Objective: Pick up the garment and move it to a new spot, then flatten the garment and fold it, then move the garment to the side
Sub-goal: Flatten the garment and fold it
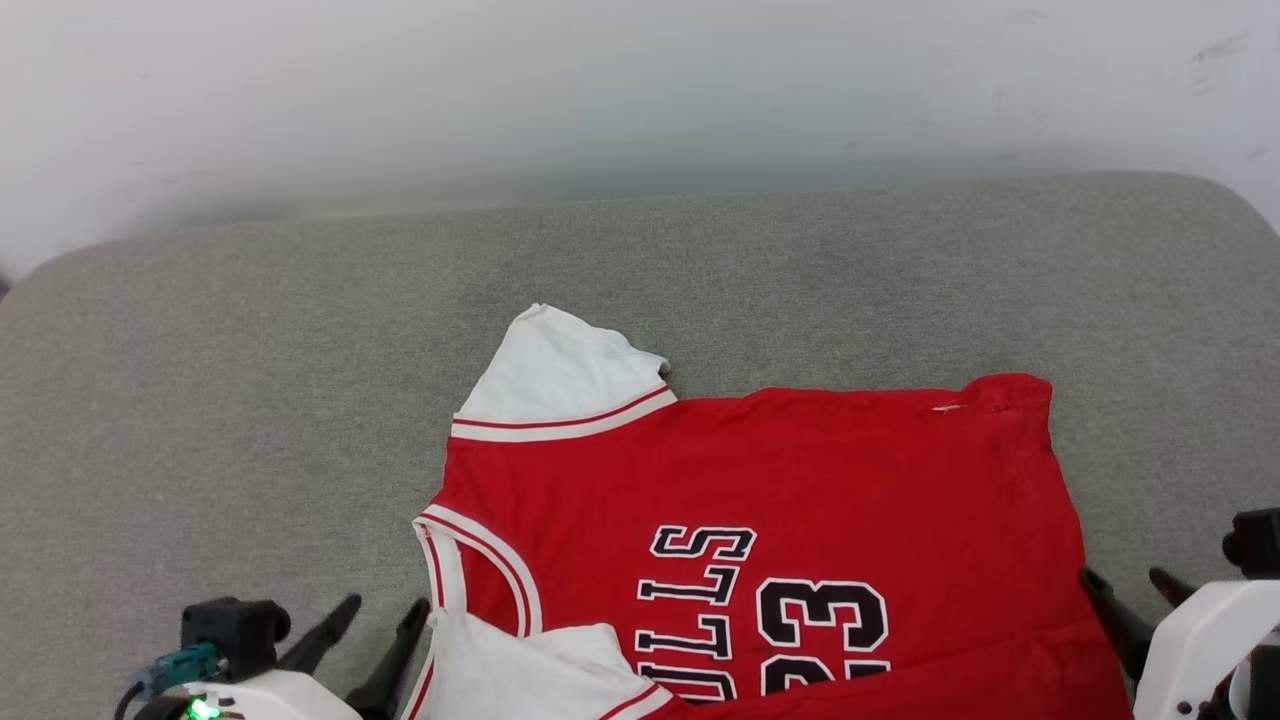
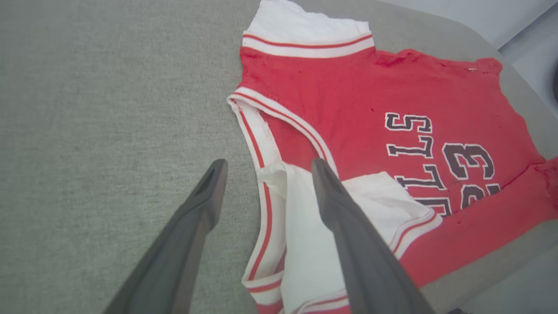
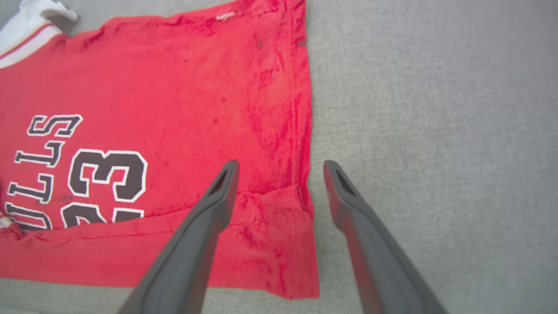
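The garment (image 1: 800,470), a red jersey with black white-outlined letters and the number 23, lies spread on a grey cushion, collar to the left and hem to the right. Its far white sleeve (image 1: 560,365) sticks out, and its near white sleeve (image 2: 305,226) is folded onto the front. My left gripper (image 1: 385,612) is open beside the collar. In the left wrist view the left gripper (image 2: 269,165) straddles the striped collar trim with nothing pinched. My right gripper (image 1: 1122,578) is open at the hem. In the right wrist view the right gripper (image 3: 281,165) straddles the garment's (image 3: 174,87) hem edge without gripping it.
The grey cushion (image 1: 250,400) stretches wide to the left, behind and to the right of the jersey. A pale wall (image 1: 600,80) stands behind it. In the left wrist view the cushion's near edge (image 2: 501,261) runs just past the jersey's lower side.
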Controlling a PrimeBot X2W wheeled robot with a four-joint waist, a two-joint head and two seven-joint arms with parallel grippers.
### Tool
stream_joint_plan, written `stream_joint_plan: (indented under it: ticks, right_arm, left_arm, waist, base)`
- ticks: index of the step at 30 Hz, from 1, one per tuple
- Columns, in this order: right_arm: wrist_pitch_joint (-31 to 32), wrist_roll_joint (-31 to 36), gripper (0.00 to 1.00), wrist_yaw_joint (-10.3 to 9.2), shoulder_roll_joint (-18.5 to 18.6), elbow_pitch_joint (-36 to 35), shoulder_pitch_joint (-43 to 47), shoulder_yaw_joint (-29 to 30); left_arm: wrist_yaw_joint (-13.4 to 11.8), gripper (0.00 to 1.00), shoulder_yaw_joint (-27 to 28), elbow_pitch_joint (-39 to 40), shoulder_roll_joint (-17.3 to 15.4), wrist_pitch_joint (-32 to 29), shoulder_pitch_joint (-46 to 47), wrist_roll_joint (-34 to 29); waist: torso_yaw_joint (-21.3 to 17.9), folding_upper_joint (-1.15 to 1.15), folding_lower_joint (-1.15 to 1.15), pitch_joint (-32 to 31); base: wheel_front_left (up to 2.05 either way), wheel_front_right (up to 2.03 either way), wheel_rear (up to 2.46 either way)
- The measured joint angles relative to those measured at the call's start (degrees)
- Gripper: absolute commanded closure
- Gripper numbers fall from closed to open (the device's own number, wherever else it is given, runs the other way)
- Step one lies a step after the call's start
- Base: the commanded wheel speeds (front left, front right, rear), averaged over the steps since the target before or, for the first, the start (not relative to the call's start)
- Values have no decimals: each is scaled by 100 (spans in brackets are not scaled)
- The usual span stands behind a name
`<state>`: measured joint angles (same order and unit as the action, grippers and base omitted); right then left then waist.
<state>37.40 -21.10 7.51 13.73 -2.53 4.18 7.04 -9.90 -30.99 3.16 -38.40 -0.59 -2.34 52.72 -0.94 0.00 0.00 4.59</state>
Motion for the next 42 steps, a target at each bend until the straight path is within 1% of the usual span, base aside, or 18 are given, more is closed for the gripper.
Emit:
stream_joint_plan:
  ticks: [6, 8, 14, 17, 21, 23, 24, 25, 27, 30, 32, 33, 35, 37, 39, 41, 42]
  right_arm:
    - [-1014, -102, 0, -1, 40, -397, -264, -69]
    - [-1435, -68, 0, -1, 41, -476, -315, -82]
    - [-2705, 9, 0, -1, -27, -620, -369, -190]
    - [-3192, 48, 0, -1, -122, -605, -369, -199]
    - [-3561, 118, 0, -1, -247, -516, -366, -307]
    - [-3687, 136, 0, -1, -303, -477, -370, -353]
    - [-3729, 136, 0, -1, -316, -461, -375, -389]
    - [-3819, 135, 0, -1, -350, -433, -442, -413]
    - [-3895, 136, 0, -1, -375, -424, -510, -430]
    - [-3942, 178, 0, -1, -412, -413, -598, -500]
    - [-3979, 201, 0, -1, -456, -410, -667, -535]
    - [-3995, 212, 0, -1, -483, -403, -707, -563]
    - [-4044, 245, 0, -1, -535, -374, -775, -628]
    - [-4097, 252, 0, -1, -582, -324, -867, -709]
    - [-4161, 269, 0, -1, -627, -279, -944, -747]
    - [-4239, 268, 0, -1, -687, -220, -999, -770]
    - [-4273, 269, 0, -1, -722, -174, -1024, -781]
  left_arm:
    - [-1, 0, 372, 207, 118, 1165, 294, -521]
    - [-77, 0, 527, 244, 223, 1391, 360, -676]
    - [-171, 0, 846, 319, 556, 1548, 403, -1308]
    - [-156, 0, 1099, 386, 860, 1549, 429, -1691]
    - [38, 0, 1393, 390, 1266, 1557, 450, -2106]
    - [180, 0, 1516, 338, 1390, 1559, 525, -2236]
    - [264, 0, 1544, 300, 1414, 1564, 582, -2312]
    - [448, 0, 1555, 172, 1404, 1564, 754, -2431]
    - [641, 0, 1517, 19, 1305, 1562, 1044, -2498]
    - [913, 0, 1488, -189, 1073, 1276, 1673, -2515]
    - [1110, 0, 1485, -358, 987, 945, 2145, -2361]
    - [1218, 0, 1437, -460, 870, 725, 2370, -2380]
    - [1404, 0, 1341, -708, 636, 221, 2834, -2352]
    - [1538, 0, 1279, -991, 481, -383, 3294, -2134]
    - [1616, 0, 1155, -1271, 307, -1079, 3669, -1906]
    - [1648, 0, 1190, -1514, 286, -1592, 4035, -1568]
    - [1656, 0, 1123, -1616, 226, -1918, 4211, -1479]
  waist:
    - [-29, 0, 0, -108]
    - [-36, 0, 0, -133]
    - [-56, 0, 0, -153]
    - [-64, 0, 0, -124]
    - [-112, 0, 0, -53]
    - [-145, 0, 0, 3]
    - [-166, 0, 0, 38]
    - [-215, 0, 0, 124]
    - [-266, 0, 0, 241]
    - [-358, 0, 0, 452]
    - [-429, 0, 0, 613]
    - [-470, 0, 0, 694]
    - [-568, 0, 0, 858]
    - [-681, 0, 0, 1018]
    - [-808, 0, 0, 1167]
    - [-941, 0, 1, 1310]
    - [-1017, 0, 1, 1376]
  base:
    - [0, 0, 0]
    - [0, 0, 0]
    - [0, 0, 0]
    - [0, 0, 0]
    - [0, 0, 0]
    - [0, 0, 0]
    - [0, 0, 0]
    - [0, 0, 0]
    - [0, 0, 0]
    - [0, 0, 0]
    - [0, 0, 0]
    - [0, 0, 0]
    - [0, 0, 0]
    - [0, 0, 0]
    - [0, 0, 0]
    - [0, 0, 0]
    - [0, 0, 0]
